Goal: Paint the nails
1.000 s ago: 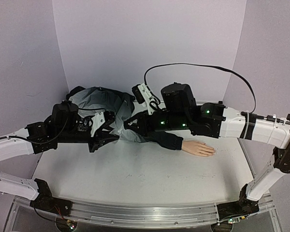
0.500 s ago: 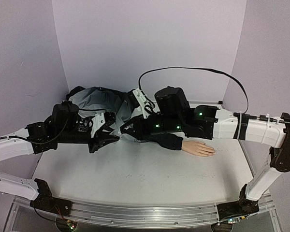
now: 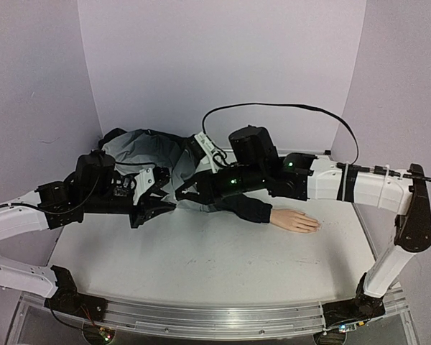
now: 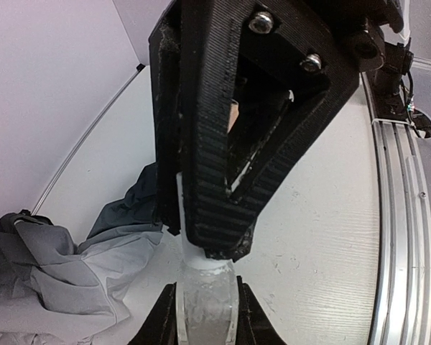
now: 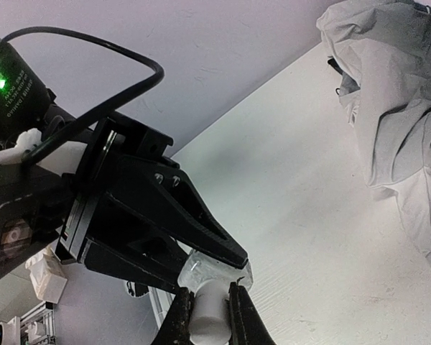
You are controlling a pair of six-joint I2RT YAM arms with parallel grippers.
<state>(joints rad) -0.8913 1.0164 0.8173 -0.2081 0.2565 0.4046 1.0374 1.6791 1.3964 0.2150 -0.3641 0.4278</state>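
The pale mannequin hand (image 3: 296, 220) lies palm down on the table, sticking out of a dark sleeve (image 3: 248, 208). Its nails (image 3: 315, 226) are too small to make out. My left gripper (image 4: 205, 293) is shut on a small clear bottle (image 4: 205, 313), held above the table left of the sleeve. My right gripper (image 5: 208, 290) is shut on the bottle's white cap (image 5: 207, 318). The two grippers meet tip to tip in the top view, left (image 3: 165, 203) and right (image 3: 187, 192). The bottle body (image 5: 210, 270) sits between the left gripper's black fingers (image 5: 194, 230).
The crumpled grey jacket (image 3: 147, 147) lies at the back left, behind both grippers, and shows in the wrist views (image 4: 65, 266) (image 5: 395, 93). The right arm (image 3: 345, 183) spans above the sleeve. The table's metal front rail (image 4: 399, 215) runs along the near edge.
My right arm has swung left, bringing its gripper onto the cap of the bottle held by the left gripper. The left arm and the mannequin hand have not moved.
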